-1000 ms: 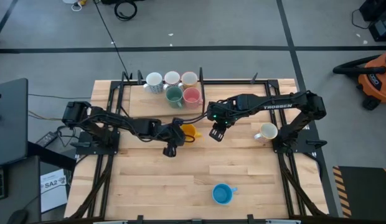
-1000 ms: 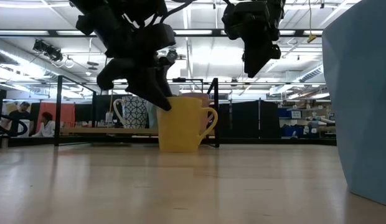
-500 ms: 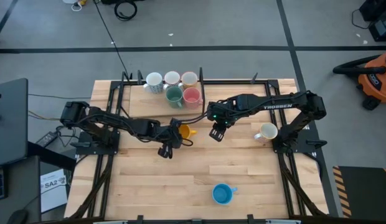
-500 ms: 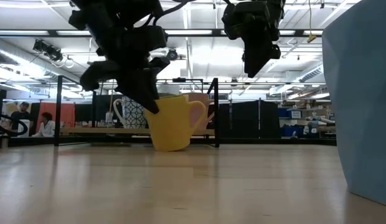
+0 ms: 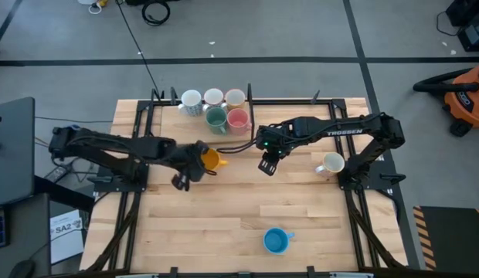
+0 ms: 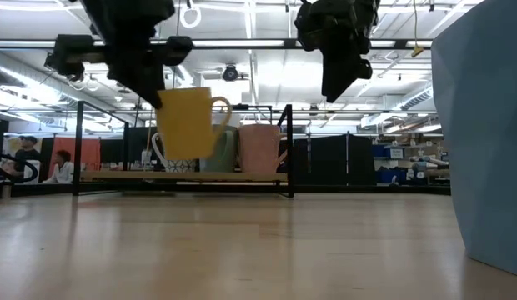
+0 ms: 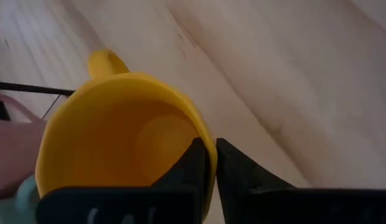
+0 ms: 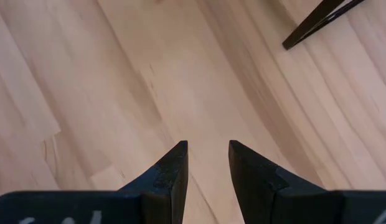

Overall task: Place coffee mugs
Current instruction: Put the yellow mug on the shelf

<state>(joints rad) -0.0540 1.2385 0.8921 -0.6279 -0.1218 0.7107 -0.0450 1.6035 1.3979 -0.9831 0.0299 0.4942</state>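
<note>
- Left pincer (image 7: 208, 163) is clenched on the rim of the orange mug (image 7: 124, 140), one finger inside the cup, one outside.
- In the low view the orange mug (image 6: 188, 122) hangs clear above the tabletop (image 6: 242, 250), tilted a little, handle turned away from the left pincer (image 6: 155, 90).
- From above, the orange mug (image 5: 211, 159) sits just beside the left pincer (image 5: 195, 157), on its side toward the right arm.
- Right pincer (image 8: 207, 163) hovers over bare tabletop (image 8: 106, 81), fingers parted and grasping nothing.
- In the high view the right pincer (image 5: 268, 164) is near the orange mug, apart from it, with the left pincer on the mug's other side.
- Beyond both pincers, at the tabletop's far edge, five mugs stand clustered: green mug (image 5: 215, 118) and pink mug (image 5: 238, 119) in front, touching or nearly so; behind them a row of three white mugs (image 5: 213, 98).
- Another white mug (image 5: 330, 164) stands under the right arm, well apart from the right pincer, on the side away from the left arm.
- Blue mug (image 5: 276, 241) stands alone near the tabletop's front edge, well apart from both pincers; it fills the low view's edge (image 6: 484, 125).
</note>
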